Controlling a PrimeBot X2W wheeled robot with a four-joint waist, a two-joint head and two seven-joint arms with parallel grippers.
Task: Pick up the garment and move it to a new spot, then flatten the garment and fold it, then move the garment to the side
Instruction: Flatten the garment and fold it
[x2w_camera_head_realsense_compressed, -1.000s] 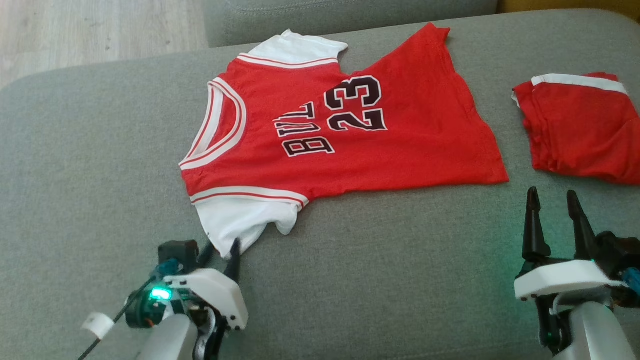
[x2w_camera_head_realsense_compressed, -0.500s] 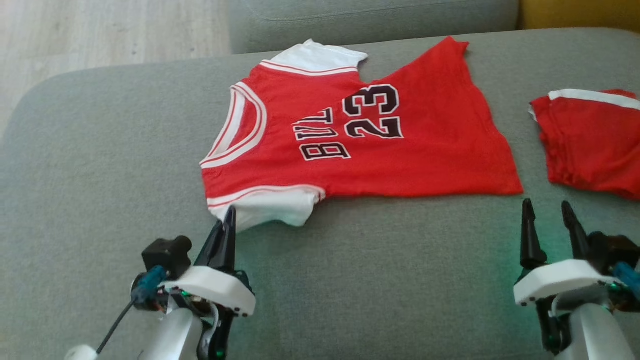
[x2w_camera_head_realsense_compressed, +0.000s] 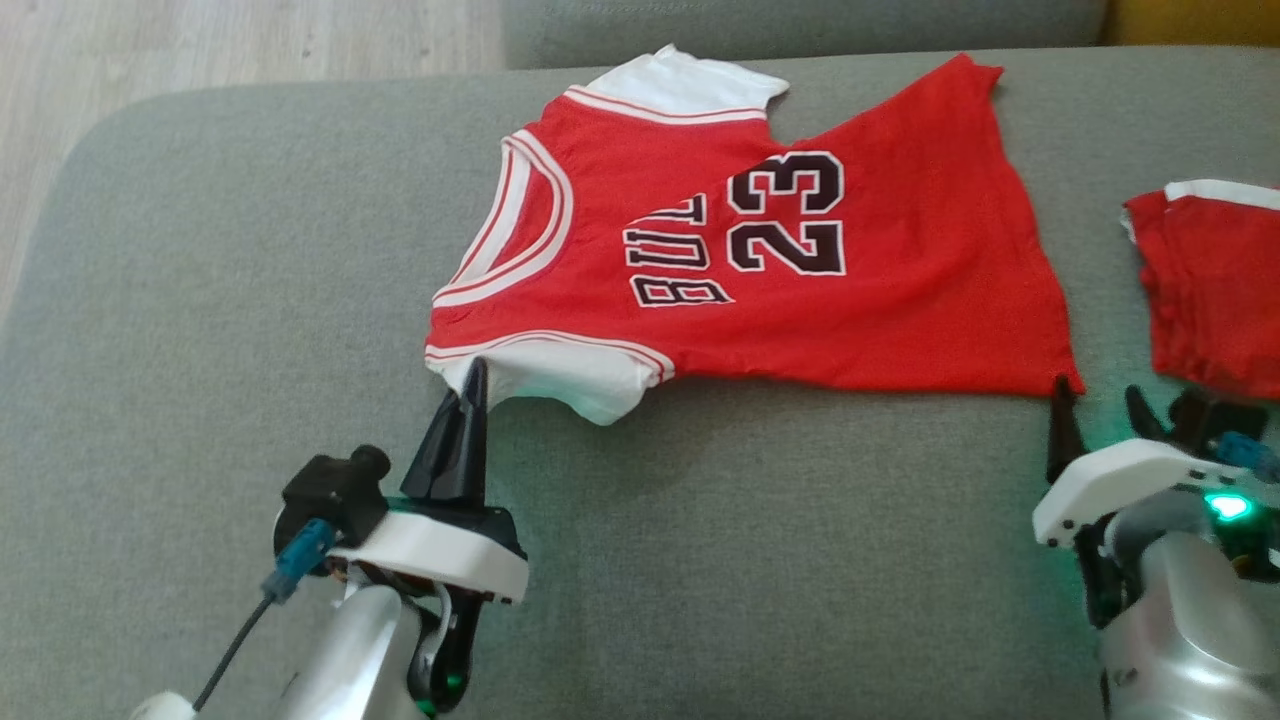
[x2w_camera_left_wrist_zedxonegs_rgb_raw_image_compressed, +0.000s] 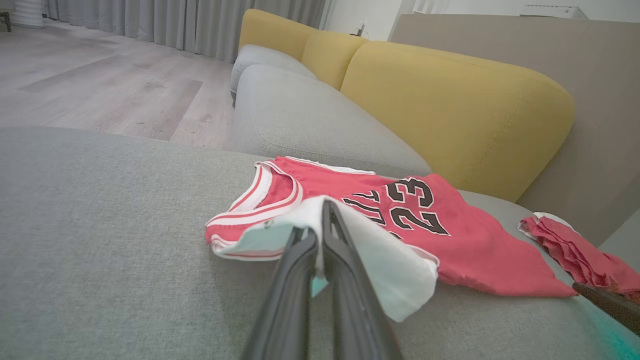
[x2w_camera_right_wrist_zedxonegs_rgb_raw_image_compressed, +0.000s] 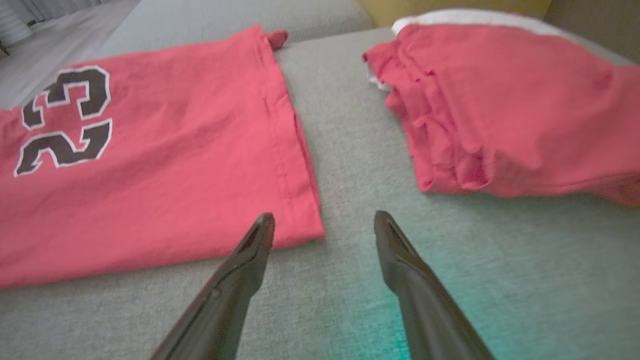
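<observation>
Jersey (x2w_camera_head_realsense_compressed: 800, 300) flat on sofa seat (x2w_camera_head_realsense_compressed: 250, 300). L gripper (x2w_camera_head_realsense_compressed: 472, 385) jaws clenched on white sleeve (x2w_camera_head_realsense_compressed: 570, 380) (lift point). R gripper (x2w_camera_head_realsense_compressed: 1098, 392) jaws apart beside hem corner (x2w_camera_head_realsense_compressed: 1045, 360), prob. for two-point carry w/o bunching.

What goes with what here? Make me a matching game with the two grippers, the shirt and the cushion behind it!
Things:
1. left gripper
2. right gripper
3. jersey
4. back cushion

Descriptions:
A. open, holding nothing
B. yellow
C. shut on the white sleeve
D. red, number 23, lying on the grey seat

Pairs: 1-C, 2-A, 3-D, 4-B.
</observation>
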